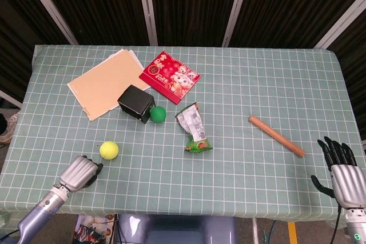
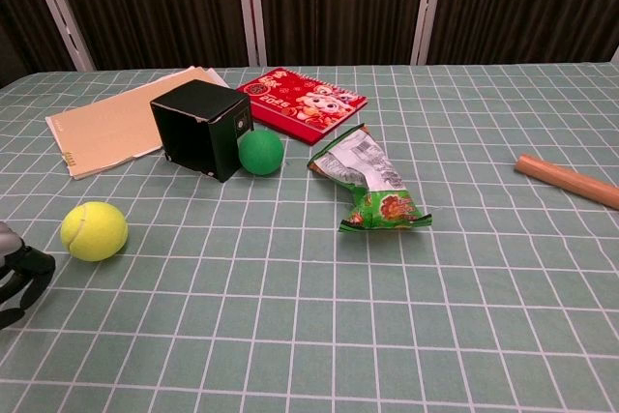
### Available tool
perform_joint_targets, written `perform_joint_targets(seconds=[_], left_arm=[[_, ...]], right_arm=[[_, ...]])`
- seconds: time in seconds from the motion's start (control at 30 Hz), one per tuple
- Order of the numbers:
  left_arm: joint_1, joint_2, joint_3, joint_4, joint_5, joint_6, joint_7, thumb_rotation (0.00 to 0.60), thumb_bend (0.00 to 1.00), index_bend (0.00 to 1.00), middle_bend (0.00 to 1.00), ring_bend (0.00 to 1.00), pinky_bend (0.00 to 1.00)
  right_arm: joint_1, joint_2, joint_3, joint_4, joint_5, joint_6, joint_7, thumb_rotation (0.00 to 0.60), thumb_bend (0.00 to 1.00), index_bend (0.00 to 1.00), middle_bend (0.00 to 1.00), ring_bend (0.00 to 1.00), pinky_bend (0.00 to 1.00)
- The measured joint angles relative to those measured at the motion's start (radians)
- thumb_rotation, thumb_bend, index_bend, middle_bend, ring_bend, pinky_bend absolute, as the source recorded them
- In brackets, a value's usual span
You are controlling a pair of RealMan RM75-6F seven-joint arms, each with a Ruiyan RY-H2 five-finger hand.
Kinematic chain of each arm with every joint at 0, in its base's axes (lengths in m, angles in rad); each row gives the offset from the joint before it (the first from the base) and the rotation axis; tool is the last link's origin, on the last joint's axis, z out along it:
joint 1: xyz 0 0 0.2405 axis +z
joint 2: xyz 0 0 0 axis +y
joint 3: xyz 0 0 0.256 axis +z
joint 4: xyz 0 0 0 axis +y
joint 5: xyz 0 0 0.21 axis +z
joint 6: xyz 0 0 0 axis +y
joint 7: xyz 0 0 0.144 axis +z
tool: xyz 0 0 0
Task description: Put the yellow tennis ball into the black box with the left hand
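Note:
The yellow tennis ball (image 1: pixel 108 150) (image 2: pixel 94 230) lies on the green checked cloth at the front left. The black box (image 1: pixel 136 103) (image 2: pixel 200 128) stands behind it, further in and to the right; its opening does not show. My left hand (image 1: pixel 81 173) (image 2: pixel 21 280) sits low just in front and to the left of the ball, a small gap away, its dark fingers loosely bent toward the ball and holding nothing. My right hand (image 1: pixel 341 167) hovers at the table's front right corner with fingers spread and empty, seen only in the head view.
A green ball (image 1: pixel 158 114) (image 2: pixel 260 153) touches the box's right side. A snack bag (image 1: pixel 194 130) (image 2: pixel 372 186) lies mid-table and a wooden stick (image 1: pixel 276 136) (image 2: pixel 569 181) to the right. A red calendar (image 1: pixel 170 76) and tan papers (image 1: pixel 106 83) lie at the back.

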Motion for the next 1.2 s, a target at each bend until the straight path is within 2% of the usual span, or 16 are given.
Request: perform_joint_targets(seconds=[0.53, 1.2], left_arm=[[-0.037, -0.035, -0.027, -0.003, -0.057, -0.046, 0.038, 0.600, 0.37, 0.54, 0.67, 0.64, 0.59], [-0.097, -0.063, -0.063, 0.045, -0.105, -0.090, 0.009, 0.600, 0.37, 0.51, 0.64, 0.61, 0.58]], right_arm=[[-0.007, 0.015, 0.007, 0.008, 0.004, 0.012, 0.037, 0.600, 0.32, 0.00, 0.00, 0.00, 0.00], [-0.010, 0.015, 0.012, 0.010, 0.009, 0.017, 0.034, 0.600, 0.32, 0.00, 0.00, 0.00, 0.00]])
